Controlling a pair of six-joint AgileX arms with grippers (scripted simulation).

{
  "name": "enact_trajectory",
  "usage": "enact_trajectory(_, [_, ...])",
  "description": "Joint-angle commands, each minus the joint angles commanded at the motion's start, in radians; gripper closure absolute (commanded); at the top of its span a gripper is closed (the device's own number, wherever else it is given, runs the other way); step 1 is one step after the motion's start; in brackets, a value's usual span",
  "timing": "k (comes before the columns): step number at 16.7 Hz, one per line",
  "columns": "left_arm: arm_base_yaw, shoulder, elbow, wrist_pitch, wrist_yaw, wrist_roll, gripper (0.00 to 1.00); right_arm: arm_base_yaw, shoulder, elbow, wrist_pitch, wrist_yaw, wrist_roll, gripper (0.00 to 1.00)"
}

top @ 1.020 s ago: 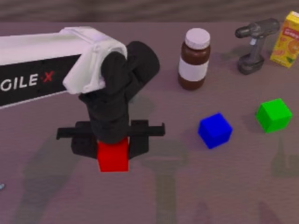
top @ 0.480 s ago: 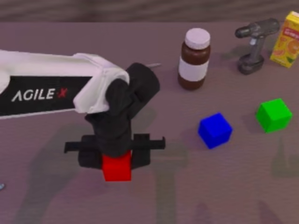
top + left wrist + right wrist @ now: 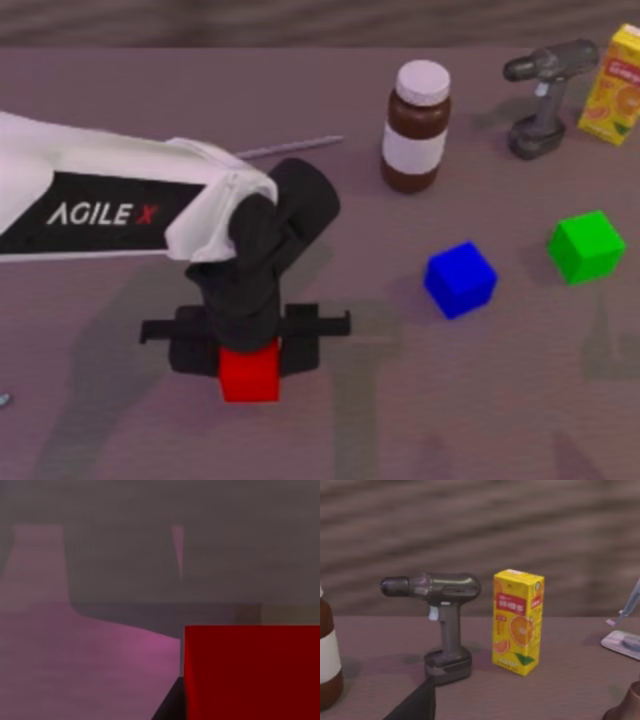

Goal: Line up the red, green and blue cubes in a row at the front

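Purple table (image 3: 520, 400): left pincer (image 3: 249, 352) grips red cube (image 3: 249, 375); brown jar (image 3: 415, 125) capped.

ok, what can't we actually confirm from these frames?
- Red cube: left wrist view, cut off by the frame edge.
- Right gripper: absent from top view.
- Brown jar: right wrist view, cropped.

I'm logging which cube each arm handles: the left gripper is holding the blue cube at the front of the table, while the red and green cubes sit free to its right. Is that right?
Not quite. The top view shows the left gripper shut on the red cube, not the blue one. The blue cube sits free on the table to its right, with the green cube farther right.
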Motion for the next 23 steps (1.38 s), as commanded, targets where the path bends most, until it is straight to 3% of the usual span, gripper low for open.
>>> enact_trajectory(12, [0.0, 0.0, 0.0, 0.0, 0.0, 0.0, 0.02, 0.0, 0.0, 0.0, 0.0, 0.0, 0.0, 0.0])
enact_trajectory(23, [-0.001, -0.007, 0.013, -0.017, 0.0, 0.0, 0.0, 0.0, 0.0, 0.0, 0.0, 0.0, 0.0, 0.0])
